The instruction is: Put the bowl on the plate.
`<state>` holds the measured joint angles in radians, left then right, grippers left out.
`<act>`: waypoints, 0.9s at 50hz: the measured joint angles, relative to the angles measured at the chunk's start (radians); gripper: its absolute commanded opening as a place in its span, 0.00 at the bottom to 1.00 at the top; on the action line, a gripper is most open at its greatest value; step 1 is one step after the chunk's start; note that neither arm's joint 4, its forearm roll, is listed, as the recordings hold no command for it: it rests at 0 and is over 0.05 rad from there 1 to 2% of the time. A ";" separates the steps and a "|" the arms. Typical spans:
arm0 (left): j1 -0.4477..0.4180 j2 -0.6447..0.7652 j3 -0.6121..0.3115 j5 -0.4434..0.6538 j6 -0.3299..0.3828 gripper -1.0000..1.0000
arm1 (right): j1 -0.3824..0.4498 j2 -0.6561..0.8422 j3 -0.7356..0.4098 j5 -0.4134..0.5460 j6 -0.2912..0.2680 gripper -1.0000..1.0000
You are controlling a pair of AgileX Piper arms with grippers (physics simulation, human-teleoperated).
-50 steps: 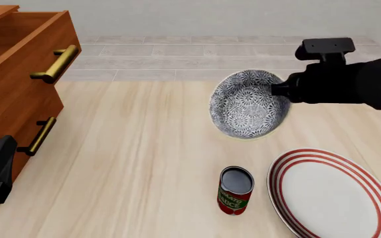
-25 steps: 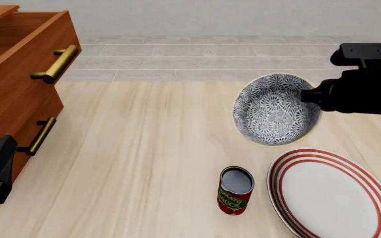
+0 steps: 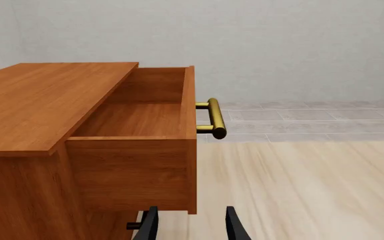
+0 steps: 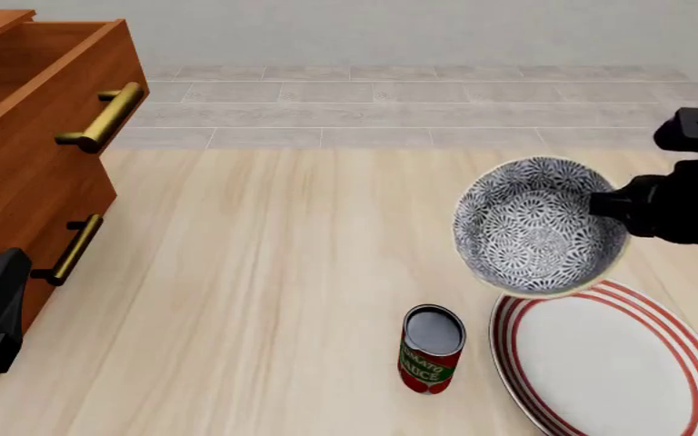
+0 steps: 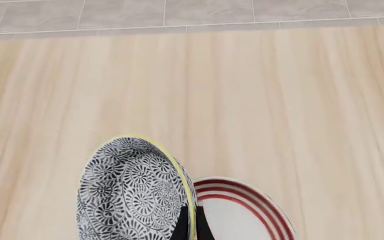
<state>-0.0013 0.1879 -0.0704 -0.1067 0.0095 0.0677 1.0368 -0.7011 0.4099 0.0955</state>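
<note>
The bowl (image 4: 540,227) is what I am carrying, so I judge this the transport step: it hangs tilted above the desk (image 4: 264,272), its near edge just overlapping the far rim of the plate (image 4: 610,359) in the front view. Going left to right: my left end effector (image 3: 190,227) sits idle near the open drawer (image 3: 138,125), fingers parted with nothing between them; the can (image 4: 431,349) stands just left of the plate; my right end effector (image 5: 189,225) is clamped on the bowl's right rim, one finger inside, one outside. Next I need to bring the bowl nearer, over the plate's centre, level it, then lower and release.
</note>
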 measured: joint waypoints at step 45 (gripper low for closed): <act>0.000 0.000 0.000 0.000 0.000 1.00 | -0.115 -0.109 0.130 0.113 -0.050 0.00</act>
<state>-0.0012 0.1878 -0.0704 -0.1067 0.0095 -0.0473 0.9283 -0.5707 0.5226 0.0458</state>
